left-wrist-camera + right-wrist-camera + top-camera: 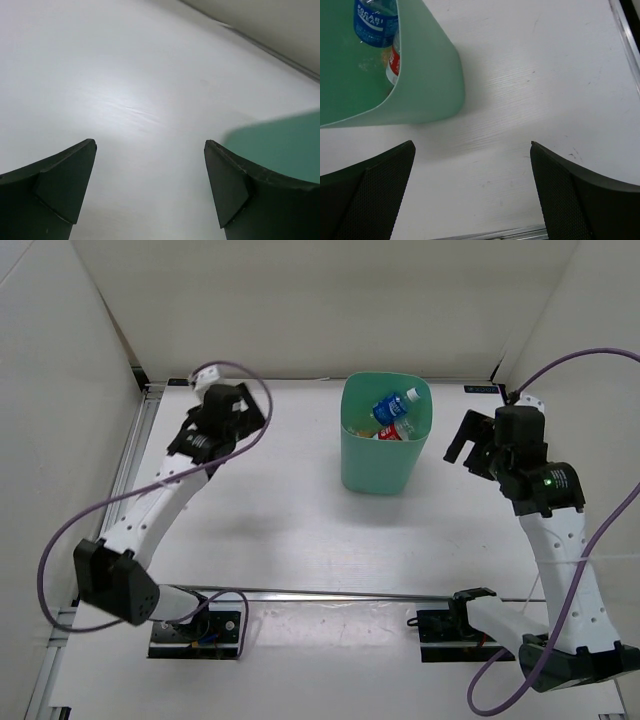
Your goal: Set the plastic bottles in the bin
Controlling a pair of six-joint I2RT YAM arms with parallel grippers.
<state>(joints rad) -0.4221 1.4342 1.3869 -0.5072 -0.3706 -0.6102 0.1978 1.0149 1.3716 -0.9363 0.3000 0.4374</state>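
**Step in hand (judged): confirm the load and hold both arms clear of the bin.**

1. Locate the bin (378,468). It stands upright toward the far edge of the table (300,530), slightly right of mid-width.
2. Check the contents. The blue-label bottle (396,405) leans against the bin's far right inner corner, cap up. The red-label bottle (402,430) lies just below it, touching it. A pale orange patch beside them may be the short orange bottle (too small to confirm). The dark-label bottle cannot be made out. No bottle shows on the table surface in any view, so the task looks complete or nearly so.
3. Check the left gripper (150,150). Its jaws are spread wide with nothing between them. It hangs near the far left corner of the table, well apart from the bin, whose wall shows only at the right edge of the left wrist view.
4. Check the right gripper (472,150). Its jaws are also spread and empty. It sits just right of the bin, near its wall but not touching.
5. If either arm is withdrawn, lift it before it swings. The bin is light and tall (a sideways brush from the right gripper could tip it).

**Surroundings and obstructions**

- A purple cable (60,540) loops off each arm. Keep the loops away from the bin's rim.
- A metal rail (330,593) runs along the near edge.
- White walls close in the far, left and right edges, which limits outward travel.
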